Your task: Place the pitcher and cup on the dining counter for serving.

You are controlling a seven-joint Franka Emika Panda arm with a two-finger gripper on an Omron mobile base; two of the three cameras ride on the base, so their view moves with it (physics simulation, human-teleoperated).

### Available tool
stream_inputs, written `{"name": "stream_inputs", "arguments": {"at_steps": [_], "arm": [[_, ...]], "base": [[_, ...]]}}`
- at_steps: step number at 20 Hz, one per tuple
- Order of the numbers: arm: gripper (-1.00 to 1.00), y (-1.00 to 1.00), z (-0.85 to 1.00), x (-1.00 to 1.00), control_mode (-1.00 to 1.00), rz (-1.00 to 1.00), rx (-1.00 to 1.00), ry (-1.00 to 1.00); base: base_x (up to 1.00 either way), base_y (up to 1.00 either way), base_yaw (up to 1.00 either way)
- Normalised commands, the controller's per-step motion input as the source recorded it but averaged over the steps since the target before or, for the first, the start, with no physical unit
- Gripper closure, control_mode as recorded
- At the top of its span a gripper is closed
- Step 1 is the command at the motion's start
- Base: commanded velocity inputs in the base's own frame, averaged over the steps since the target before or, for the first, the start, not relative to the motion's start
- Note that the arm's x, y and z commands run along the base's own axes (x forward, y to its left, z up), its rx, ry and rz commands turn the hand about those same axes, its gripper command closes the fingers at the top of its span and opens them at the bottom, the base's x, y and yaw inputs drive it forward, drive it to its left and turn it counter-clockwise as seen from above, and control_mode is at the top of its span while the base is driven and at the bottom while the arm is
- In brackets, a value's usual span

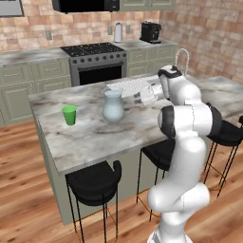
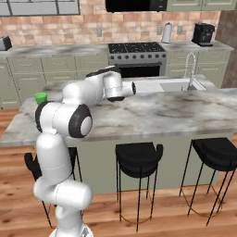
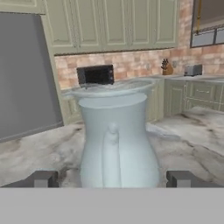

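Note:
The pale blue-grey pitcher stands upright on the dining counter, about the middle of its depth. Left of it, also on the slab, stands the small green cup, apart from the pitcher. From the right, my gripper reaches to the pitcher at belly height. In the hand view the pitcher sits close, its handle facing me, between my gripper's two fingertips. The jaws are open, with a gap showing on each side of the belly. In the right base view the cup peeks out behind my arm.
Black stools line the near side of the counter. Beyond it lie a white drainboard and a sink with a faucet. A stove, a paper towel holder and a coffee machine stand along the brick back wall.

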Motion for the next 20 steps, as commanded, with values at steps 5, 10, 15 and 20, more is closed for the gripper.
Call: {"name": "stream_inputs", "arguments": {"at_steps": [5,10,15,20], "arm": [[-1.00,-0.64,0.30,-0.79,-1.00,0.00,0.00,0.00],[-1.00,-0.26,0.67,-1.00,-1.00,0.01,0.00,-0.02],[-1.00,0.07,0.78,-1.00,-1.00,0.06,0.00,-0.13],[-1.00,0.55,0.73,-1.00,-1.00,0.08,-0.07,-0.16]], "base": [[0.00,0.00,0.00],[0.00,0.00,0.00],[0.00,0.00,0.00],[0.00,0.00,0.00]]}}
